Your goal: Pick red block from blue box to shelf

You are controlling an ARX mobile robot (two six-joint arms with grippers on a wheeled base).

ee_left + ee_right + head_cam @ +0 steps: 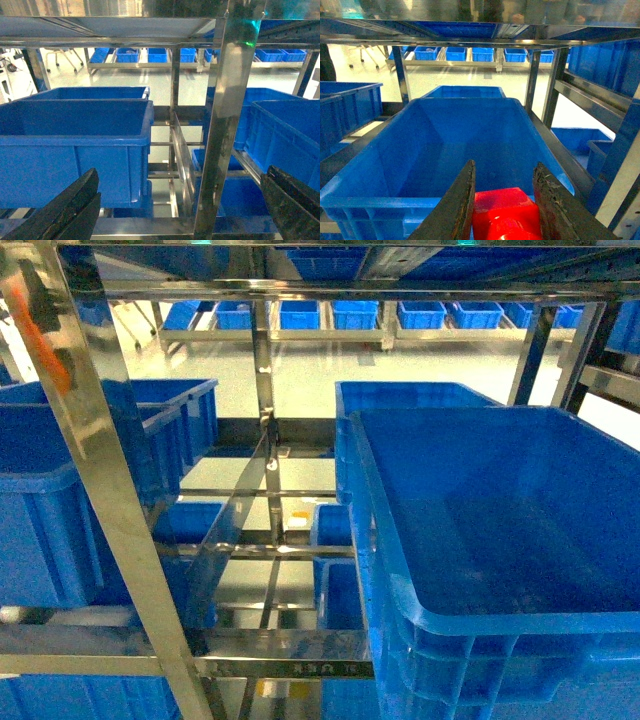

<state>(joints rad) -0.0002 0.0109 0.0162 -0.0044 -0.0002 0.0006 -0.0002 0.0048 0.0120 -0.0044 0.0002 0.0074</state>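
Head view: the shelf [120, 530] is seen close up, its steel upright running diagonally from upper left to lower centre. A large dark blue crate [500, 540] fills the right half of the frame; more blue crates [70, 490] are stacked at left. No gripper or red block is seen here.

Left wrist view: a shiny upright of the shelf [225, 125] stands right of centre. A dark blue crate [75, 145] occupies the left half, another is at the right edge. The left gripper [180, 210] is shown at the bottom corners, dark fingers [65, 210] set wide apart, nothing held between them.

Right wrist view: the red block [505, 212] is pinched between the two dark fingers [457, 205] of the right gripper [506, 210] at bottom centre, clamped on both sides. It is held just at the near rim of a large dark blue crate [460, 140] sitting on the shelf [540, 85]. Further crates are seen behind and at left. The turquoise box is not visible in any view.
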